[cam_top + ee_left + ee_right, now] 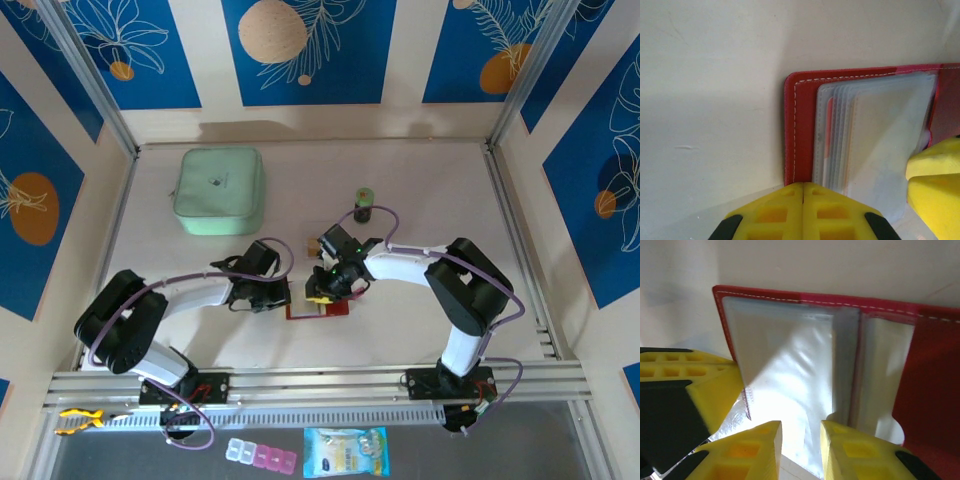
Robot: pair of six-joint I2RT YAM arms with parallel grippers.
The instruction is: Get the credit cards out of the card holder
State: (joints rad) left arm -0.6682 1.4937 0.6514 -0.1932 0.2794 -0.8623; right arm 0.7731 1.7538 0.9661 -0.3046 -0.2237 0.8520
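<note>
Card holder (pixel 320 310) lies open and flat on the bench (pixel 420 180), about mid-width and closer to the near edge than the far one. It sits between the two claws. Red cover is face down, clear sleeves (pixel 790 370) face up and fanned.

Left claw (pixel 803 187): fingers pressed together, no gap. The tips sit right at the outer edge of the holder's left cover, about midway along it. Can't tell whether they bear down on it or just touch.

Right claw (pixel 801 427): fingers narrowly spread. The gap between them is over the face of the clear sleeves. Can't tell if either pad touches the plastic, and it isn't pinching anything I can confirm. The sleeves lie flat in the stack.

Credit cards (pixel 828 125): still in the sleeves. In the left wrist view a reddish-orange edge shows through the frosted plastic near the outer side of the stack. A fainter tan edge shows one layer over. None lie loose on the bench.

In the top view the left claw (pixel 278 297) is just left of the holder and the right claw (pixel 325 288) is over its middle.

Also there: mint-green pouch (pixel 220 190) toward the far-left corner, and a small dark container with a green top (pixel 363 205) beyond the right claw. Both are well apart from the holder.
</note>
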